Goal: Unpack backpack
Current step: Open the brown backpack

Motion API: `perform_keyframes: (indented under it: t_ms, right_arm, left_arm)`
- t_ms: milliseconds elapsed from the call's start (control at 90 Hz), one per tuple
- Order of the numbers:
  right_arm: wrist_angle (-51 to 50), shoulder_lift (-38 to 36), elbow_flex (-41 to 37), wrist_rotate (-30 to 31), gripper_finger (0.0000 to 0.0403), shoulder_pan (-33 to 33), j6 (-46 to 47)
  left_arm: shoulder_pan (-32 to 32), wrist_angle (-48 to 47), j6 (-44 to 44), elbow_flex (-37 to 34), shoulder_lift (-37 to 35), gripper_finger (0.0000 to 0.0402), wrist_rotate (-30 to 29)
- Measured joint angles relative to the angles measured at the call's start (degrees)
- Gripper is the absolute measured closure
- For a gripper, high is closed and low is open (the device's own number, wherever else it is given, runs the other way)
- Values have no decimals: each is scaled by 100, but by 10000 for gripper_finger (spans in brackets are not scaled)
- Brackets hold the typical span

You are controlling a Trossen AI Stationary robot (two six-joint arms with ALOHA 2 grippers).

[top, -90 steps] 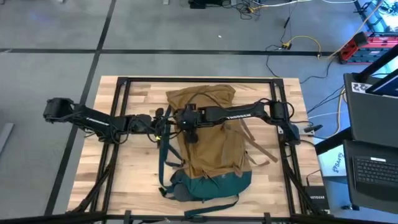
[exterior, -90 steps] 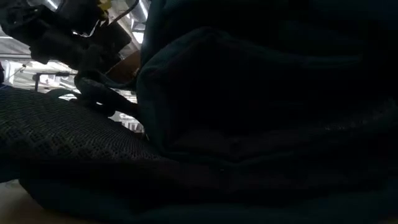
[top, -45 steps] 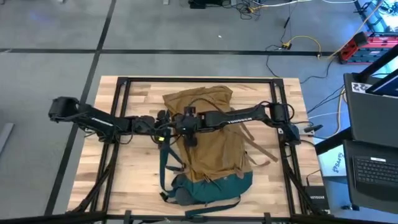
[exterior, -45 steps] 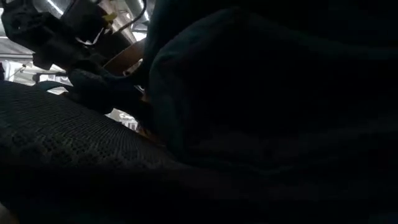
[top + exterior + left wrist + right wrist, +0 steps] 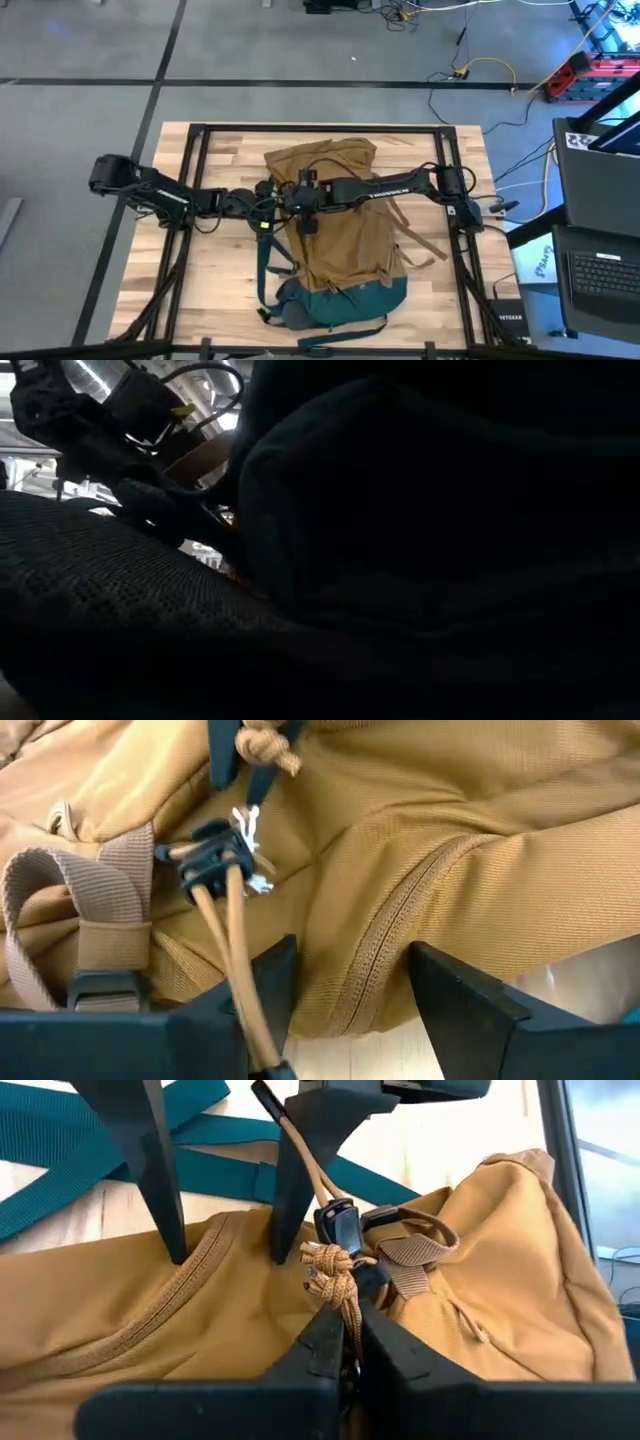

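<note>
The tan backpack [image 5: 340,240] lies flat along the table, with its teal base [image 5: 335,300] toward the near edge. My right gripper [image 5: 345,1330] reaches across its upper half from the right [image 5: 303,200] and is shut on a knotted tan cord. My left gripper [image 5: 350,990] comes from the left [image 5: 268,203]. It is open at the pack's left flank, one finger on each side of a ridge of fabric that carries the zip seam [image 5: 385,950]. A black cord lock [image 5: 215,855] on a doubled tan cord sits beside it. My left gripper's fingertips [image 5: 175,1250] reach the tan fabric on either side of the zip seam [image 5: 190,1285], coming roughly level from the table's left. Whether they press on it I cannot tell. The doubled tan cord [image 5: 240,980] runs along one finger. My right gripper pinches the tan cord just below its knot [image 5: 338,1275] between its two shut fingers. It comes roughly level from the table's right. The knot stands just past the fingertips, over the pack's top face.
Teal straps [image 5: 265,270] trail on the wood left of the pack, and tan straps [image 5: 420,245] trail on its right. Black frame rails [image 5: 190,200] run along both sides of the table. Laptops [image 5: 600,260] stand beyond the right edge.
My left arm has stretched toward the table's right, bringing its gripper up against the pack's left flank. The pack's upper part has shifted slightly, and in the low view its side has bulged up. My right gripper has stayed where it was.
</note>
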Motion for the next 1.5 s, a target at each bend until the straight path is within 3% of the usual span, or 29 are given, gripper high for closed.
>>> perform_keyframes:
  t_ms: [578, 1033, 1500]
  right_arm:
    - [-436, -398, 0, 555, 402, 271, 235]
    - [-663, -449, 6, 211, 402, 262, 611]
    - [-773, -428, 6, 15, 402, 267, 736]
  left_arm:
    - [-2, -82, -16, -14, 7, 220, 60]
    - [-2, 310, 258, -37, 8, 220, 57]
    - [3, 357, 687, -26, -809, 220, -289]
